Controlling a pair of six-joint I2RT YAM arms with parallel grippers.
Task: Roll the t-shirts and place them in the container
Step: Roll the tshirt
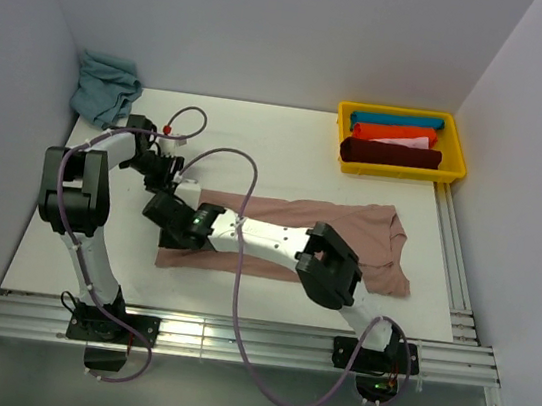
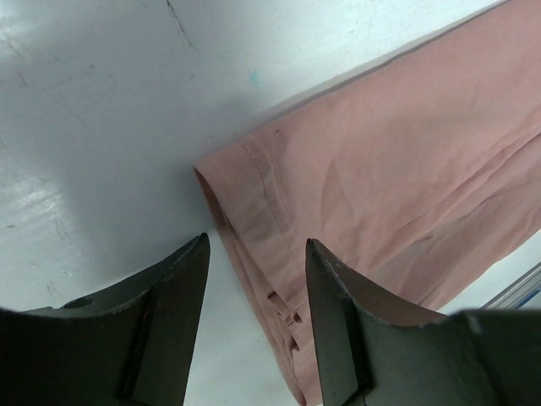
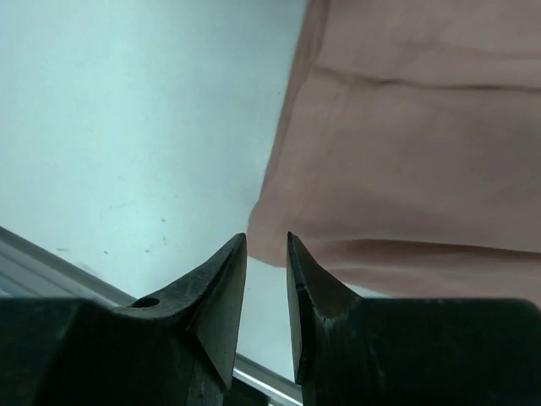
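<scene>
A dusty pink t-shirt (image 1: 349,224) lies folded into a long flat strip across the middle of the table, collar end to the right. My left gripper (image 1: 172,187) hovers at the strip's far left corner. In the left wrist view it (image 2: 257,240) is open, and the shirt's (image 2: 380,169) layered hem edge lies on the table beneath the gap. My right arm reaches leftward across the shirt. Its gripper (image 1: 171,221) is at the near left corner, jaws (image 3: 265,236) narrowly open and holding nothing, with the shirt's (image 3: 406,152) corner just beyond the tips.
A yellow bin (image 1: 458,149) at the back right holds several rolled shirts in teal, orange, white and dark red. A crumpled teal cloth (image 1: 105,87) sits in the back left corner. Metal rails (image 1: 232,339) run along the table's front edge and right side.
</scene>
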